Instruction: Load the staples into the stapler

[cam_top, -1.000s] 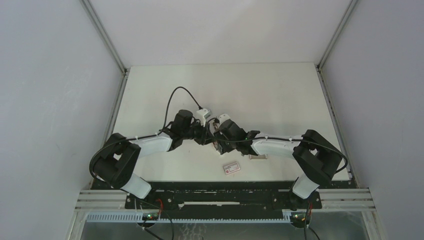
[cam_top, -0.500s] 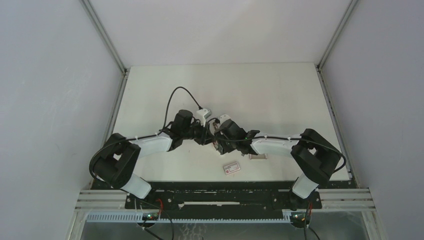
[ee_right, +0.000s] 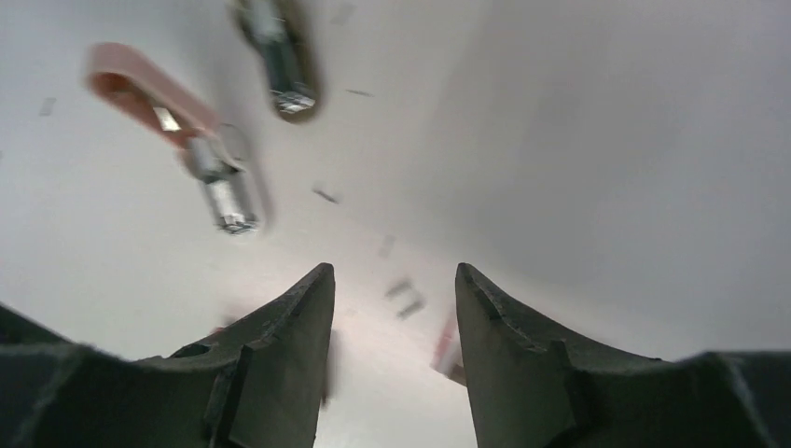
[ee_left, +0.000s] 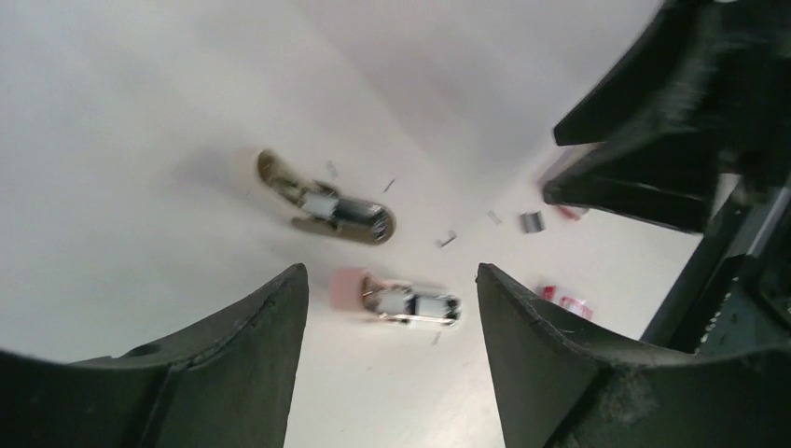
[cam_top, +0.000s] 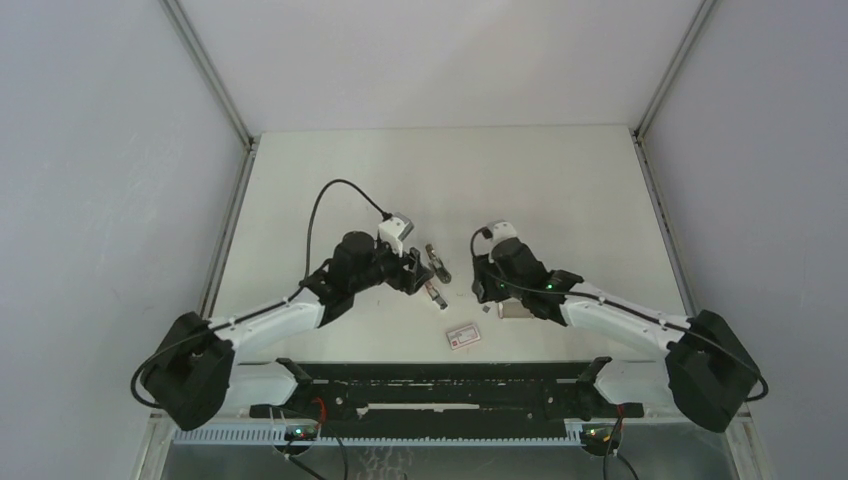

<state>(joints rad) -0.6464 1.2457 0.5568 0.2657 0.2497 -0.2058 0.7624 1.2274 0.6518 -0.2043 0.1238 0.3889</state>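
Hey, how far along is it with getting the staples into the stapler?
Done: no loading shows yet; the stapler lies on the table, a dark piece apart beside it, loose bits scattered around. In hand: nothing; left gripper and right gripper show open, empty jaws. Left: the staples sit by the right arm, so picking them up and loading remains.

A stapler [ee_left: 396,301] of smooth pink plastic with a bright metal end is pictured on a matt white table [ee_left: 140,93]; the left gripper [ee_left: 392,268] is seen with fingers [ee_left: 233,373] of matt black plastic.
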